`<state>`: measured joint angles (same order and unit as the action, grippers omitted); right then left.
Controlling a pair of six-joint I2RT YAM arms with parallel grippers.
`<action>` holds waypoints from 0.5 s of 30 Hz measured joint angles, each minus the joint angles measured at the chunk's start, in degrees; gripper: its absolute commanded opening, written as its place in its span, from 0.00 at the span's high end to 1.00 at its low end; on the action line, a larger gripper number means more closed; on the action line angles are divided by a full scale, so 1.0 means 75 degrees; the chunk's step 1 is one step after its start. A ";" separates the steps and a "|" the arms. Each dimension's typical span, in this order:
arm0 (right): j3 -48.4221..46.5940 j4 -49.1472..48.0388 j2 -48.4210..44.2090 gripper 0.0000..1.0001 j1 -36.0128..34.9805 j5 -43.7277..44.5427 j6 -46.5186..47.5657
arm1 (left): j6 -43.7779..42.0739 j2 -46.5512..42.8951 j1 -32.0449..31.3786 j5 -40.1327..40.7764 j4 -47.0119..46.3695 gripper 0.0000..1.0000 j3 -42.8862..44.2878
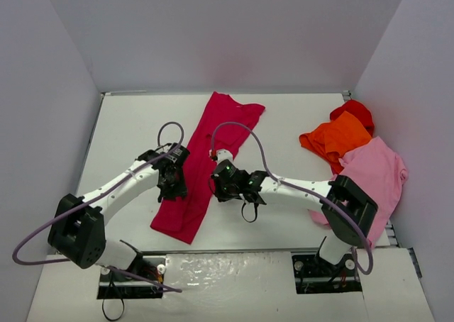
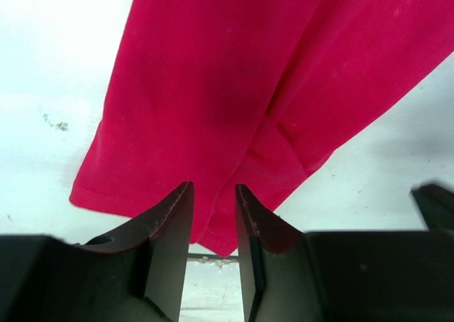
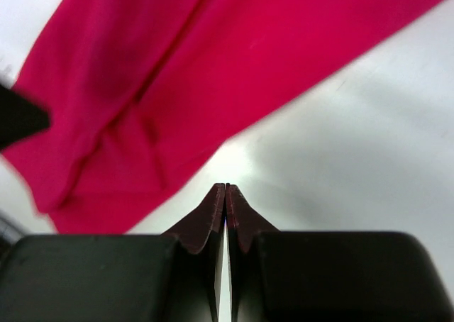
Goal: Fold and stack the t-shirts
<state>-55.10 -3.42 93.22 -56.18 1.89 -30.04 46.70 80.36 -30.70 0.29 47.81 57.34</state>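
T-shirts: we count four on the table (image 1: pixel 128 137). The crimson shirt (image 1: pixel 228 122) (image 2: pixel 248 67) (image 3: pixel 213 74) lies as a long narrow strip. It runs from the middle of the far edge down toward the near edge, left of centre. In the wrist views we see one layer lapped over another near its lower end.

The other three sit bunched at the right edge. The red shirt (image 1: pixel 355 111) is farthest back, and the orange shirt (image 1: pixel 339 139) lies partly over it. The pink shirt (image 1: pixel 376 173) is nearest, touching the orange one and passing under the right arm.

The left gripper (image 1: pixel 172 184) (image 2: pixel 214 194) is at the strip's left side, low over the cloth. Its jaws stand a little apart, and we see no cloth pinched between them.

The right gripper (image 1: pixel 220 180) (image 3: pixel 225 191) is at the strip's right side. Its jaws are pressed fully together and hold nothing, with the tips over bare table just beside the shirt's edge.

The two grippers face each other across the strip's lower half.
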 measured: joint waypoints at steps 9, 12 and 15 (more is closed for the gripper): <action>-0.1897 0.0215 0.1659 1.00 0.1867 0.0266 0.0776 | -0.0295 0.0990 -0.0016 -0.0033 -0.0234 1.00 0.0882; -0.3259 0.0207 0.2611 1.00 0.2744 0.0346 0.1036 | -0.0315 0.0958 -0.0048 -0.0050 -0.0392 1.00 0.0844; -0.4346 0.0075 0.3586 1.00 0.3530 0.0429 0.1202 | -0.0287 0.0854 -0.0064 -0.0195 -0.0574 1.00 0.0514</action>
<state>-87.69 -2.86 120.12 -29.70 5.11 -21.03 44.54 86.77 -31.18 -1.17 43.51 61.20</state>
